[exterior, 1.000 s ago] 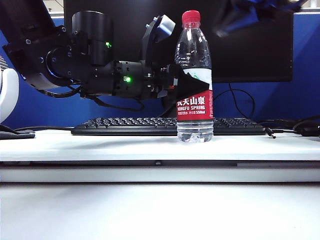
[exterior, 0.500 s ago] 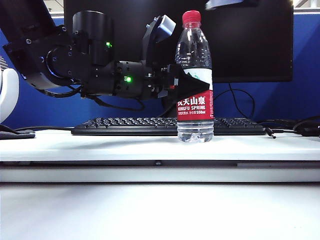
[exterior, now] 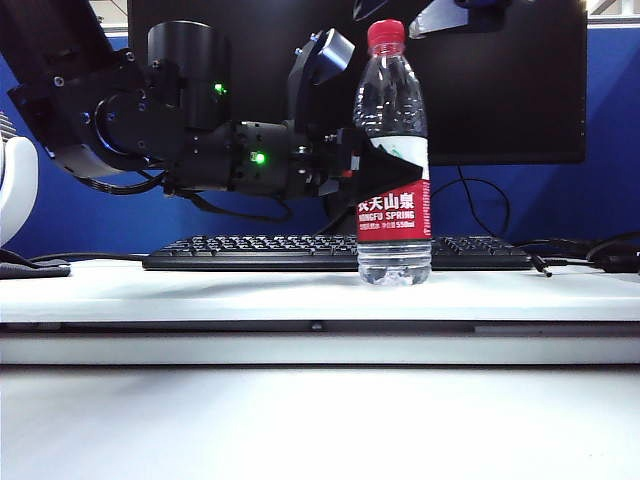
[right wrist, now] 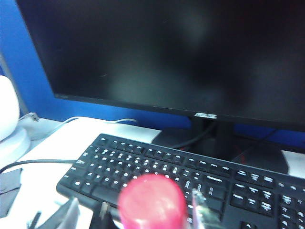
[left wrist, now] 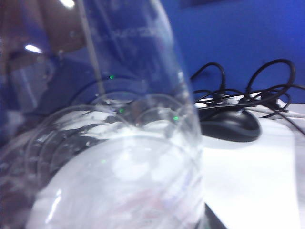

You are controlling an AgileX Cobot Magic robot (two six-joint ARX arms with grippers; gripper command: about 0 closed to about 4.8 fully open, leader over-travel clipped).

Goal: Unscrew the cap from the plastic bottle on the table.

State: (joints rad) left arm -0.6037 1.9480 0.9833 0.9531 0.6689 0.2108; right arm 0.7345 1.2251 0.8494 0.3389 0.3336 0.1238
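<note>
Red cap [exterior: 386,35] sits on the neck of the plastic bottle [exterior: 392,150], small and round, about neck-wide. Bottle: clear, ribbed, upright on the white surface [exterior: 200,290], just in front of the black keyboard [exterior: 250,252]; label red below, white above, reads "NONGFU SPRING". My left gripper [exterior: 385,170] reaches in level from the left and clasps the bottle at label height, jaws spread to its width; the wrist view is filled by clear plastic [left wrist: 119,143]. My right gripper [exterior: 415,12] is above the cap, jaws apart, one finger either side, not touching. Dark monitor [exterior: 500,90] behind. Black mouse [left wrist: 228,125] lies beyond the bottle.
</note>
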